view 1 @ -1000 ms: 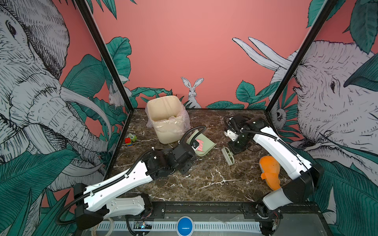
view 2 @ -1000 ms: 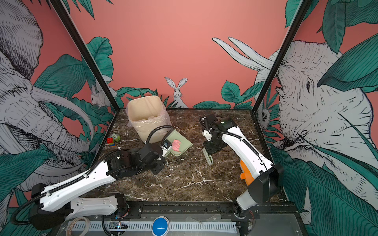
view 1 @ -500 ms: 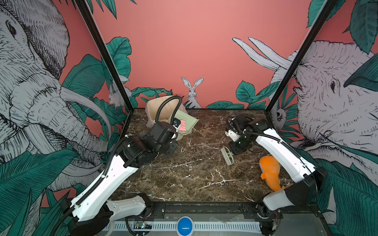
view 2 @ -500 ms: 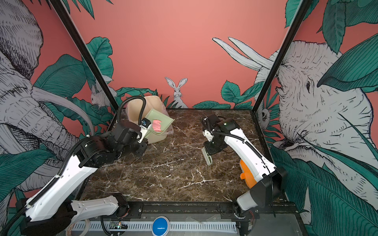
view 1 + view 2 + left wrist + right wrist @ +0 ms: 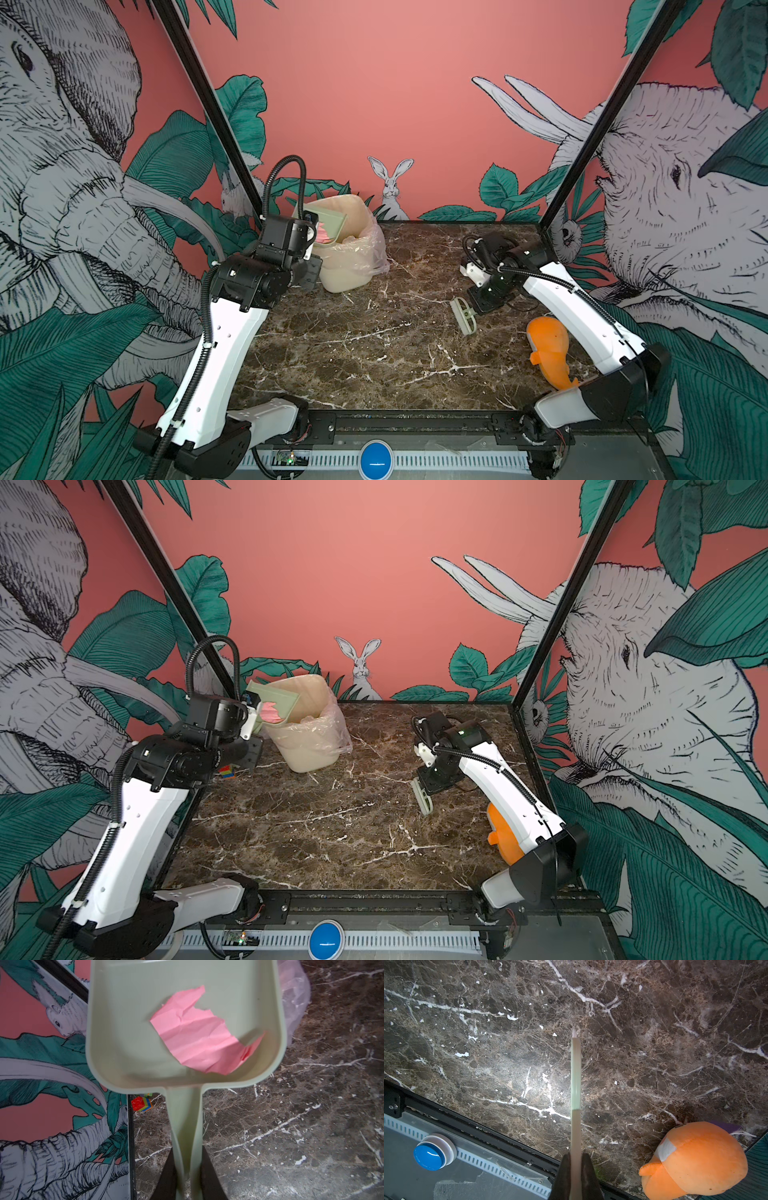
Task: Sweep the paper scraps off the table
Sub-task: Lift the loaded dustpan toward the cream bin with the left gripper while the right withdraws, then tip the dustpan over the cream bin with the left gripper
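One pink scrap [image 5: 199, 1039], creased and torn, inside the dustpan [image 5: 116, 1022], close to the pan's back wall by the handle. Off the desk [image 5: 374, 353], and not in the bin [image 5: 353, 270]. Pan lifted and tilted at the bin's left rim, its open lip toward the bin's clear liner. In both top views, scrap only a pink patch in the raised pan. Something pinkish inside the liner too; too small to tell what.

Left gripper [image 5: 188, 1167] narrow, clamped on the pan's handle, one black finger on each side of it. Left arm reared high, wrist just left of the bin.

Right of the bin and well apart from it: right gripper [image 5: 576, 1167], pinched nearly flat on the thin handle of a pale green brush [image 5: 575, 1076]. Brush head low, pointing down at the desk. Touching the marble or just above it: cannot tell. Seen edge-on in the right wrist view, against bare brown stone with white veins.

Farther from the bin than the brush: an orange fish toy [image 5: 548, 349] lying at the desk's right edge, partly behind the right arm.

Near the bin's left side, at the desk's edge: a small block [image 5: 142, 1103], red on top with coloured layers, mostly hidden by the left arm in a top view.

Across the desk from the bin, on the front rail: a blue button [image 5: 376, 459].
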{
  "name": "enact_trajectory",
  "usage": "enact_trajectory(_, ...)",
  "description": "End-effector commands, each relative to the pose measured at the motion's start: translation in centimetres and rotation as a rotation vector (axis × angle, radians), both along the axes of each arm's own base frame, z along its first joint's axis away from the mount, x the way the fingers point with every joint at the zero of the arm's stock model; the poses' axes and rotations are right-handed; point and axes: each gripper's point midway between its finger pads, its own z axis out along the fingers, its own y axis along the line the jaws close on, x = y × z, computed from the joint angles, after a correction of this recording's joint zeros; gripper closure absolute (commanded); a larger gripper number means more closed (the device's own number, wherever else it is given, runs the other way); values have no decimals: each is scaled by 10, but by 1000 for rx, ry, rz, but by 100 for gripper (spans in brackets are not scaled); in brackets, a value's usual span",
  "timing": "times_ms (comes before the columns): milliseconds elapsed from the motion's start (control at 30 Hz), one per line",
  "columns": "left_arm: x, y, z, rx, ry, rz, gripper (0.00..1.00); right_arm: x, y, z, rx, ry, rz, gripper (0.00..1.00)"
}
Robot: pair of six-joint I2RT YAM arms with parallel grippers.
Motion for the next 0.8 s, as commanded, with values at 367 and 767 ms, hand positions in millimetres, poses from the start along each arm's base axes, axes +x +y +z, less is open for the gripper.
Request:
enact_trajectory(367, 59, 27, -6, 303, 13, 16, 90, -12, -7, 1, 8, 10, 5, 100)
enact_trajectory(767, 85, 28, -6, 564, 47, -36, 91, -14, -8, 5, 9, 13, 11, 100)
